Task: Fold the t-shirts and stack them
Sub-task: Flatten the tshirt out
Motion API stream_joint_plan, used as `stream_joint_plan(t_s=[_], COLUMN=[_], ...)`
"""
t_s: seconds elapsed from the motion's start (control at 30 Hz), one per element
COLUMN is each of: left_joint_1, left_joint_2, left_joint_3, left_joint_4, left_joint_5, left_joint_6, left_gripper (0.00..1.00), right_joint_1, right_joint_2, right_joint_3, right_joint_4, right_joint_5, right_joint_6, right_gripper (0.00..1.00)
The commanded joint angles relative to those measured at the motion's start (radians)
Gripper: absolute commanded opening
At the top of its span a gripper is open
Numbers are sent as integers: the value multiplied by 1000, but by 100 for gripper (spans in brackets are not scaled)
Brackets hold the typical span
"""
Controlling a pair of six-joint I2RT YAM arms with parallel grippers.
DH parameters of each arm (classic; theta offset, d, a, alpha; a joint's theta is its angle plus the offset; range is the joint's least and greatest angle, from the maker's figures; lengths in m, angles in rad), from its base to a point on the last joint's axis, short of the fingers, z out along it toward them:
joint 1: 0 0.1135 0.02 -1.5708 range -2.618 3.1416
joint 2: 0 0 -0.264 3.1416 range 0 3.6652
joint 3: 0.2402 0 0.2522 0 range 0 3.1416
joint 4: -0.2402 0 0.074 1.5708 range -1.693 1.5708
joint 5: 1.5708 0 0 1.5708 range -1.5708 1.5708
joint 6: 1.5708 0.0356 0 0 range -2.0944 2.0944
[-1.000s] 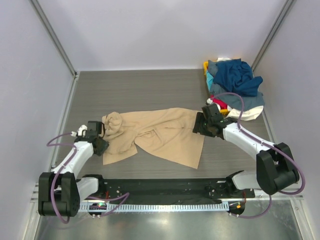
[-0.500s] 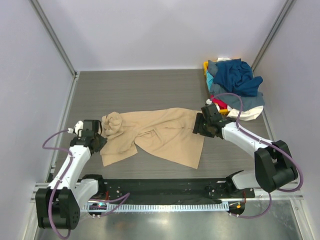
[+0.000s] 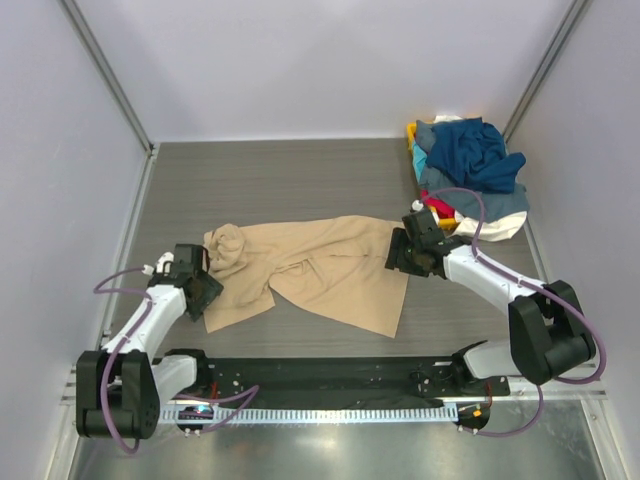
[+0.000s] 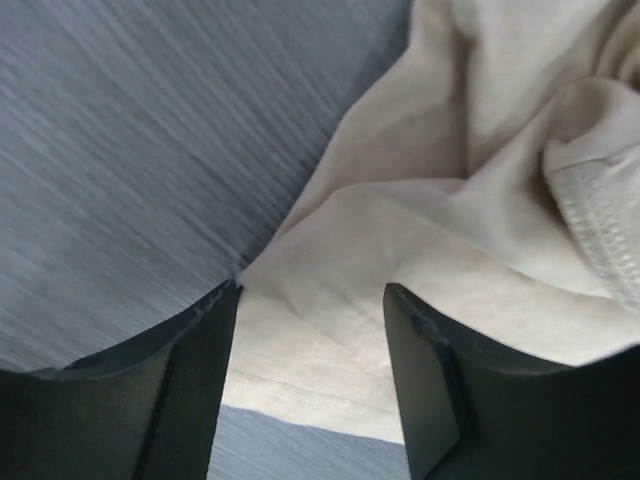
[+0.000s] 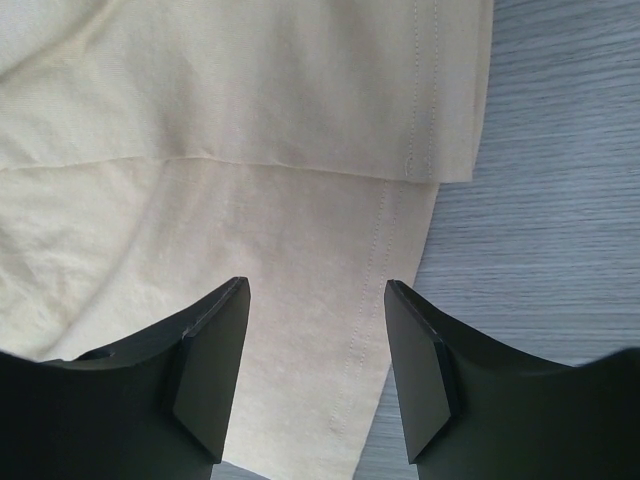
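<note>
A tan t-shirt (image 3: pixel 320 272) lies crumpled and spread across the middle of the grey table. My left gripper (image 3: pixel 207 287) is open over its left edge; in the left wrist view (image 4: pixel 310 350) the tan hem (image 4: pixel 330 380) lies between the fingers. My right gripper (image 3: pixel 398 252) is open over the shirt's right edge; in the right wrist view (image 5: pixel 315 350) a stitched hem (image 5: pixel 390 240) lies between the fingers. A pile of other t-shirts (image 3: pixel 468 170), navy blue, grey-blue and white with bits of red, teal and yellow, sits at the back right.
The table (image 3: pixel 280 180) is walled by pale panels on the left, back and right. A black rail (image 3: pixel 320 378) with the arm bases runs along the near edge.
My left gripper opened over the shirt's left edge. My right gripper has barely moved.
</note>
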Motion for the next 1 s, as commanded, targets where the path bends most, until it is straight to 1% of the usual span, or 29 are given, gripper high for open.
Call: stream_joint_plan(t_s=[0.0, 0.07, 0.13, 0.27, 0.73, 0.83, 0.87, 0.93, 0.97], left_joint_1=[4, 4, 4, 4, 4, 4, 4, 4, 4], left_joint_2=[29, 35, 31, 14, -58, -54, -52, -44, -37], left_joint_3=[-23, -22, -13, 18, 41, 40, 40, 34, 30], left_joint_4=[60, 75, 77, 64, 15, 20, 26, 44, 51], left_joint_5=[8, 5, 1, -9, 2, 5, 13, 23, 37], left_joint_6=[-14, -13, -8, 2, 16, 18, 21, 25, 27], left_gripper=[60, 54, 52, 40, 35, 27, 20, 12, 0], right_joint_1=[1, 1, 1, 1, 1, 1, 2, -1, 1], right_joint_2=[-5, -9, -13, -5, 12, 15, 15, 14, 9], right_joint_3=[-2, -3, -7, -7, 4, 3, 3, 1, 1], right_joint_4=[20, 20, 17, 17, 17, 17, 17, 17, 17], right_joint_5=[-9, 0, 3, 5, 6, 5, 5, 6, 8], right_joint_6=[-5, -8, -8, -8, -11, -10, -11, -8, -10], right_gripper=[63, 62, 63, 62, 62, 61, 61, 61, 61])
